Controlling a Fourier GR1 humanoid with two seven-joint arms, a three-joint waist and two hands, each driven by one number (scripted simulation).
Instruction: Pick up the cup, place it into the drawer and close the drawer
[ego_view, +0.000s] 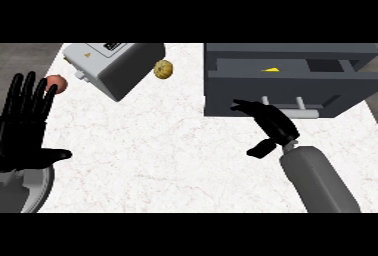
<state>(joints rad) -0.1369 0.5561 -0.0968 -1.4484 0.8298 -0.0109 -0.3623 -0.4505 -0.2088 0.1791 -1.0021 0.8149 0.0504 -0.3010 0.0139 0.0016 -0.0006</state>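
Status: my right hand (267, 119) is at the front face of the drawer (284, 75), fingers (244, 106) extended toward the panel just left of the handle (299, 111). They look straight to slightly bent and hold nothing. Contact w/ the panel: cannot confirm, the hand's own bulk covers the meeting point.

Cup (272, 70): I read the small yellow shape inside the open drawer as the cup, lying toward the middle of the cavity. Only a sliver shows, so ID is tentative. If correct, placing is done and closing remains.

My left hand (26, 125) rests open at the view's left edge, fingers up, over a grey round dish (33, 192) at the lower left. Not involved.

Risks from here:
1. Off-centre push. My fingers sit left of the handle's middle; pushing there may skew the drawer and bind it before it shuts.
2. Fingers slipping off the lower edge of the front panel; the push then goes under it and moves nothing.
3. Thumb or fingers catching behind the handle bar, pulling instead of pushing.
4. Cup shifting or tipping on a fast shut.

Other items on the tabletop (170, 150): toaster (111, 62), brownish round item (163, 69), reddish ball (56, 83). All well apart from the push path.
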